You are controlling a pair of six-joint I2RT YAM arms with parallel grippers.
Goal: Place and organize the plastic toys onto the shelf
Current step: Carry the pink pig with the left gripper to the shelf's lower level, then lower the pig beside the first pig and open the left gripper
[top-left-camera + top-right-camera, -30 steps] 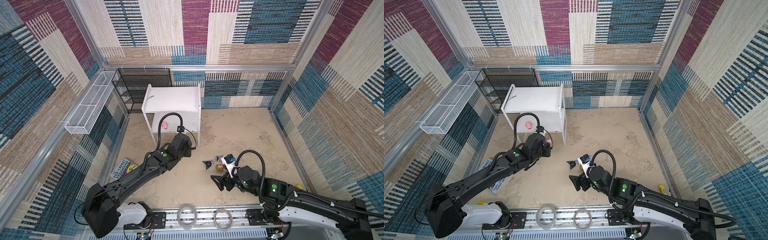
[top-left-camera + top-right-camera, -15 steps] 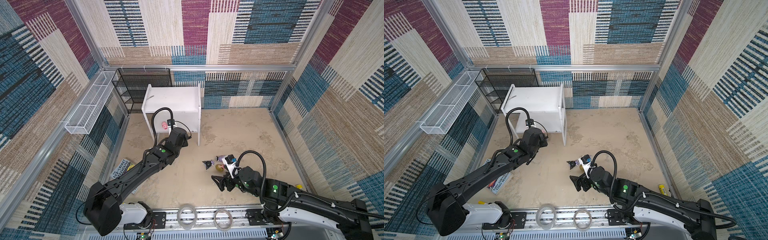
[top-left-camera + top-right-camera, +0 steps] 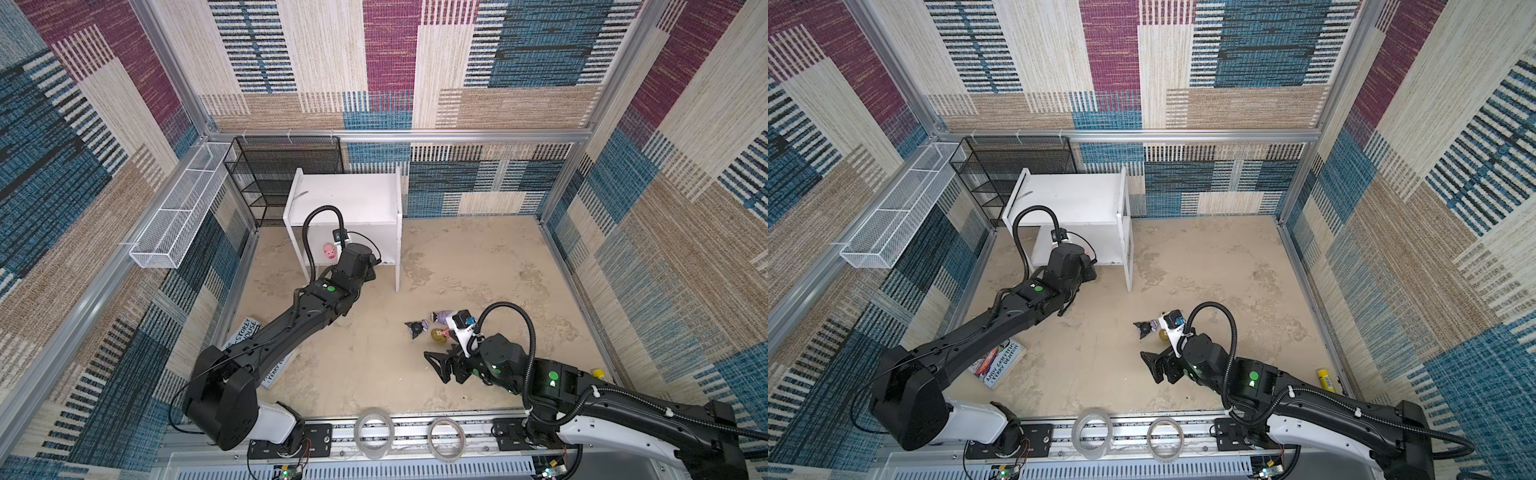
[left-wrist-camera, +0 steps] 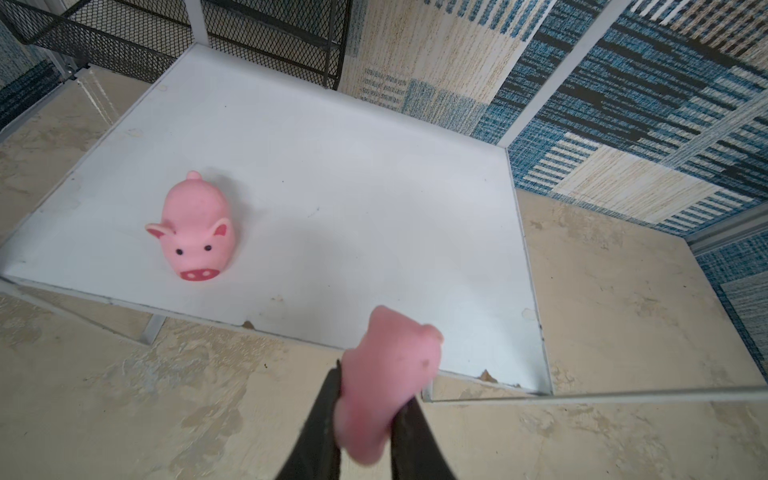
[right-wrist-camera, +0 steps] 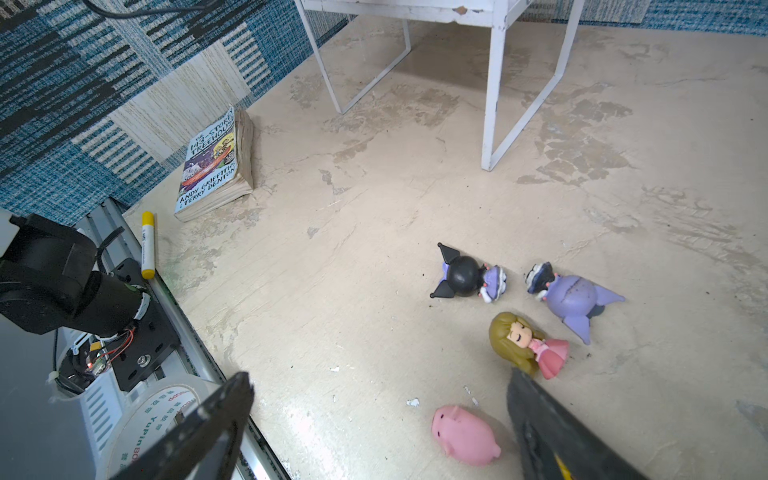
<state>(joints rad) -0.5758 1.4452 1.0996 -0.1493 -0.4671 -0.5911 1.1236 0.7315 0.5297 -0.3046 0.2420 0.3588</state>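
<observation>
We read "143-Storey Treehouse" on the worn paperback book (image 5: 216, 166); left jaws clamp a pink plastic pig (image 4: 386, 365), right jaws stand apart.

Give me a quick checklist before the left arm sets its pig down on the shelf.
1. Left gripper shut on the held pig: ok.
2. Held pig fully over the shelf's lower board: cannot tell; it shows at the board's front edge.
3. Bare board free beside the standing pig: ok.
4. Right gripper open, holding nothing: ok.
5. Next toys in sight on the floor, namely the floor pig, the doll and two black-and-purple figures: ok.
</observation>
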